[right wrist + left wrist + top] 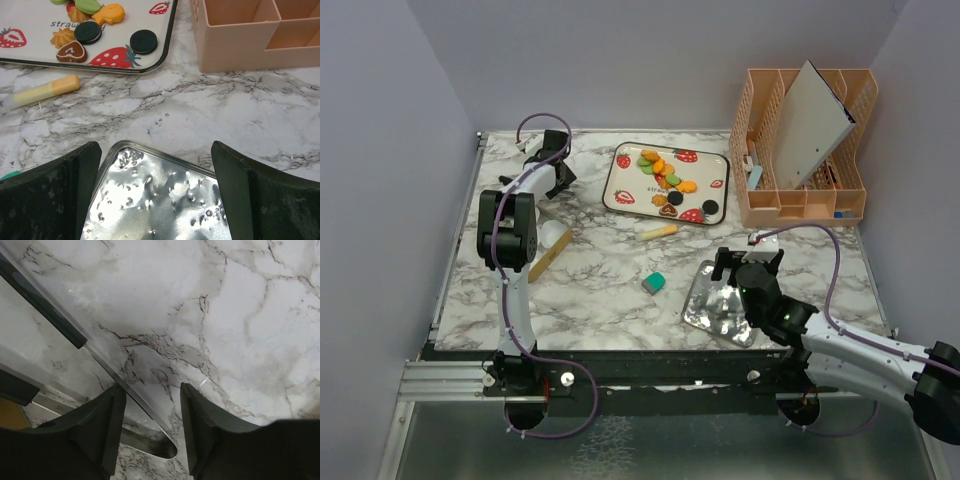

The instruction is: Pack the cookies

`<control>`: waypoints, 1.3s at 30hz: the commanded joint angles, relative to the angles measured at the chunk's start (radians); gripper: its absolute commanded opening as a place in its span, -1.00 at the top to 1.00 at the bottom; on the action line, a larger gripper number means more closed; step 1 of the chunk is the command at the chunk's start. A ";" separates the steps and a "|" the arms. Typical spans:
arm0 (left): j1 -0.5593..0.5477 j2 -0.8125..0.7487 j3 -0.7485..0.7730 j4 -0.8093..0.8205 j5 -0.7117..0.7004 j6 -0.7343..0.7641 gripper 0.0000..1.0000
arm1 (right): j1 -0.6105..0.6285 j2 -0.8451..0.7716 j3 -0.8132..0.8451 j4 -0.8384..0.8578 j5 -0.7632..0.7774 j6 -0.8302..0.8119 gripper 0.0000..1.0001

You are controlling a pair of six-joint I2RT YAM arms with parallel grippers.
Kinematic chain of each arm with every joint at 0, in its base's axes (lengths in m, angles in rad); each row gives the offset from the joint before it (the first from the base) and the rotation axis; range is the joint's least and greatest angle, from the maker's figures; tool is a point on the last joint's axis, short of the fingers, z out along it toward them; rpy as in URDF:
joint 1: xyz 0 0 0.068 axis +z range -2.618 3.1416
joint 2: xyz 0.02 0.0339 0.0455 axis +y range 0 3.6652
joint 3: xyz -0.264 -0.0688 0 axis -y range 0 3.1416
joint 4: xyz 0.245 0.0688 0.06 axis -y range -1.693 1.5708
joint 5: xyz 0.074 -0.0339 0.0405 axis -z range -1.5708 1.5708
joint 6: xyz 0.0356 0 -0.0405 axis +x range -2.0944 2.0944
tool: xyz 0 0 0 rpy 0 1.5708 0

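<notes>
The marble counter (600,290) carries a peach desk organiser (800,200) at the far right. Beside it lies a strawberry-print tray (708,168), and nearer the arms an embossed silver tin (160,200). The right hand (156,150) hangs released over the tin's far rim, jaws spread wide and holding nothing. The left hand (152,390) sits low at the counter's far left. Its jaws stand partly apart astride the metal end of black-handled tongs, with no grip that I can see. The cookies (665,175) are all heaped on the tray, none packed yet. To do this step well, I judge each hand should take one cookie at a time. It should descend straight, pinch across the cookie's rim and keep off the neighbours.
</notes>
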 commanded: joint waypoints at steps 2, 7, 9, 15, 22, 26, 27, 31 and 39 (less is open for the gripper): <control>0.012 0.044 0.037 -0.012 0.052 -0.052 0.15 | 0.002 0.014 0.033 -0.005 0.045 0.023 -1.00; 0.012 0.040 0.044 0.015 0.152 -0.040 0.44 | 0.002 0.018 0.034 -0.005 0.040 0.023 -1.00; 0.012 0.032 0.044 0.029 0.203 -0.037 0.57 | 0.002 0.018 0.036 -0.007 0.037 0.021 -1.00; 0.012 -0.017 0.040 0.063 0.266 -0.032 0.98 | 0.001 0.014 0.038 -0.011 0.038 0.023 -1.00; 0.004 -0.103 0.019 0.085 0.315 0.043 1.00 | 0.002 0.001 0.033 -0.010 0.033 0.024 -1.00; -0.018 -0.223 -0.075 0.152 0.317 0.115 1.00 | 0.002 -0.003 0.030 -0.005 0.021 0.021 -1.00; -0.021 -0.254 -0.109 0.174 0.317 0.121 1.00 | 0.001 -0.006 0.030 -0.005 0.017 0.021 -1.00; -0.038 -0.374 -0.208 0.216 0.317 0.149 1.00 | 0.002 -0.025 0.025 -0.002 0.006 0.019 -1.00; -0.109 -0.570 -0.342 0.213 0.412 0.198 1.00 | 0.002 -0.080 0.014 0.021 -0.064 0.001 -1.00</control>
